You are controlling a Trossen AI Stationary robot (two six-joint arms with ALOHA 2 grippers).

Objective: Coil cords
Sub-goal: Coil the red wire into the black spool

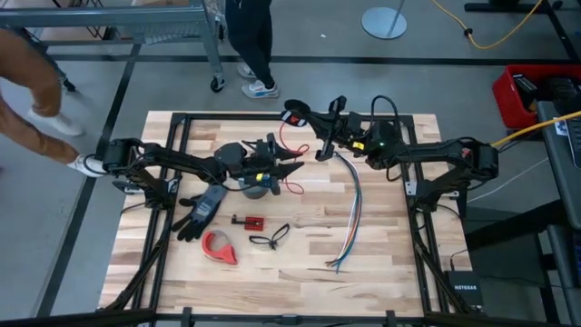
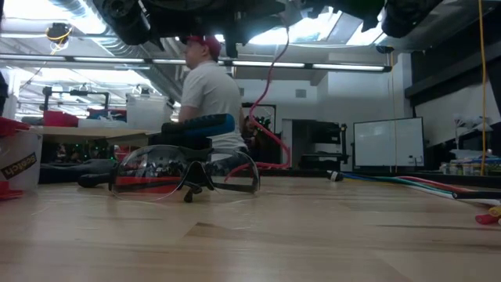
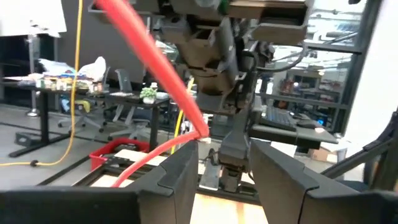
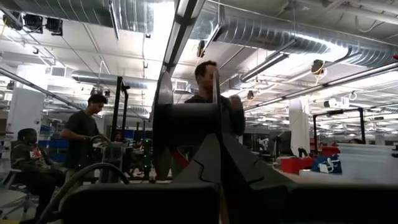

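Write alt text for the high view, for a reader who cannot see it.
Two dark arms meet over the far half of a wooden table, a thin red cord hanging loose from the right gripper past the left gripper. Nearer lie a multicoloured wire bundle, glove and tape roll.

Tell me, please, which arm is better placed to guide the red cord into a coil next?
Probably the left: its claw sits open right beside the red cord, which bends at its fingertip in the wrist view.

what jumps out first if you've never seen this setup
Both arms meet over the table's far middle, a thin red cord hanging slack from the right gripper past the left gripper. A long multicoloured wire bundle trails across the wooden table, and safety glasses fill the low view.
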